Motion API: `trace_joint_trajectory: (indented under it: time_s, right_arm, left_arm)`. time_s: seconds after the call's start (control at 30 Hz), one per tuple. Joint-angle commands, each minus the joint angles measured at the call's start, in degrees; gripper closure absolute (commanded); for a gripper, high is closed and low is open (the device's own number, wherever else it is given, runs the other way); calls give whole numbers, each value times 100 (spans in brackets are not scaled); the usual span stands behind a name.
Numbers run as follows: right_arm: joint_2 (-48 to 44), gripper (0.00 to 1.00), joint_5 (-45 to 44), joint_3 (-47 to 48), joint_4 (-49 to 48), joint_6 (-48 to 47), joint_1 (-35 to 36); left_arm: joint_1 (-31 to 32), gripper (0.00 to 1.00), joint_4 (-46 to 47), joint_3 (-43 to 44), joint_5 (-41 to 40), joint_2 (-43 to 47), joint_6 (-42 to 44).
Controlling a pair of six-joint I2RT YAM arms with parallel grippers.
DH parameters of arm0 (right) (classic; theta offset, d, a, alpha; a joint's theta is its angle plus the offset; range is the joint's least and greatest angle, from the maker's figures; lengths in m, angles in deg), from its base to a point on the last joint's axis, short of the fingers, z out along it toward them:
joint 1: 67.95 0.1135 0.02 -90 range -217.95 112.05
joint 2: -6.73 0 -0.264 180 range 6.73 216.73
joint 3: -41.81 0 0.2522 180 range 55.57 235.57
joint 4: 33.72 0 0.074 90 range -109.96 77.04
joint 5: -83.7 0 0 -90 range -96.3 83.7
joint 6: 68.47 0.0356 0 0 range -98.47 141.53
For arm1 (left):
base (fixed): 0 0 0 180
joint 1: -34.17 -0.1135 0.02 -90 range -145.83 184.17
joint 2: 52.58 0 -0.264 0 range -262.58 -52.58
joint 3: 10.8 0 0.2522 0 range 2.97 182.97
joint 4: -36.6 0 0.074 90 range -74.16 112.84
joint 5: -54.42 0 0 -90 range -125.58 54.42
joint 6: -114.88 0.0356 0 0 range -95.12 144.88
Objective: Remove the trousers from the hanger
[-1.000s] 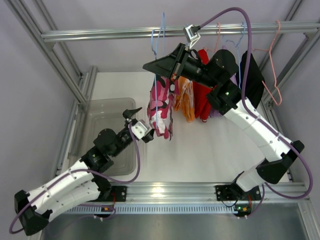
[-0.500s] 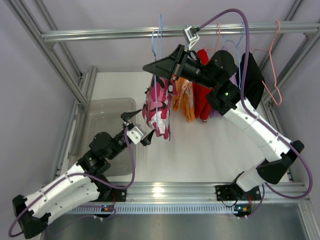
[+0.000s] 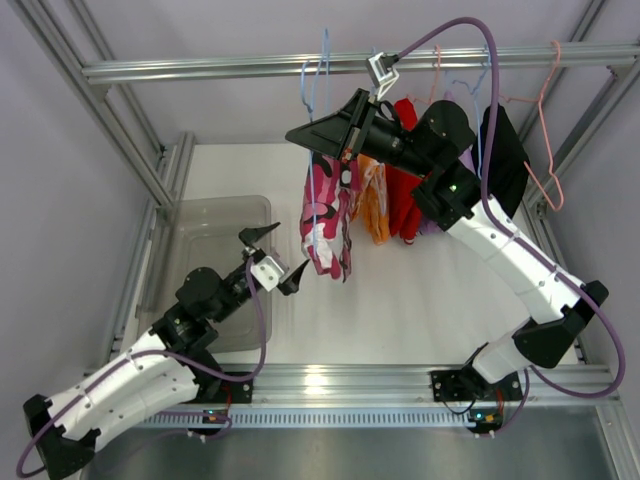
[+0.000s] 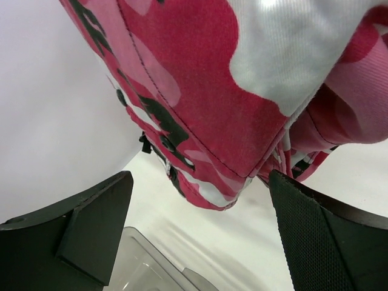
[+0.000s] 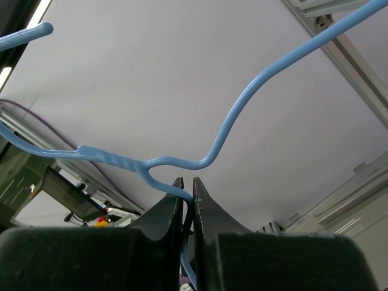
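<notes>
Left gripper [image 3: 280, 256]: jaws spread wide, holding nothing. It sits just at 7 o'clock of the camouflage trousers [image 3: 325, 215], close beside the hem but apart from it. In the wrist view the matte black fingers [image 4: 91, 224] flank the hanging cloth, and one pad has a fine mesh texture.

Right gripper [image 5: 187, 182]: slim tapered jaws pressed together, pinching the thin blue wire hanger [image 5: 242, 103] just below its twisted neck. The wire is smooth and coated, and the hook curves up to 1 o'clock.

Camouflage trousers: woven ribbed cotton in pink, white and black blotches with dark stitched seams. They hang from that hanger under the extruded aluminium rail [image 3: 230, 67], at 12 o'clock of the white table [image 3: 430, 290]. How the waistband sits on the hanger is hidden behind the right wrist, so I can't tell.

Orange trousers [image 3: 372, 200] with white blotches hang just at 3 o'clock of the camouflage pair, with a red garment [image 3: 405, 200] next along. A clear rounded plastic bin [image 3: 215, 225] sits at 9 o'clock on the table, under the left forearm.
</notes>
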Motion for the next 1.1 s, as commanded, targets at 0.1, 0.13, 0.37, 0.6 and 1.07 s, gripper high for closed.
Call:
trace_joint_trajectory:
  time_s: [0.1,0.13,0.37,0.6,1.07]
  right_arm:
    - [-321,100,-22,296,-855,-152,-57]
    - [-321,100,-23,305,-855,-152,-66]
    - [-364,100,-5,226,-846,-161,-57]
    - [-426,100,21,94,-908,-108,-57]
    - [-417,100,21,129,-890,-125,-66]
  left_arm:
    - [25,2,557,44,362,-300,-204]
    - [25,2,636,53,398,-327,-239]
    - [25,4,1110,114,-294,-756,-205]
    - [25,7,1156,106,-438,-723,24]
    - [25,4,461,9,-129,-90,-108]
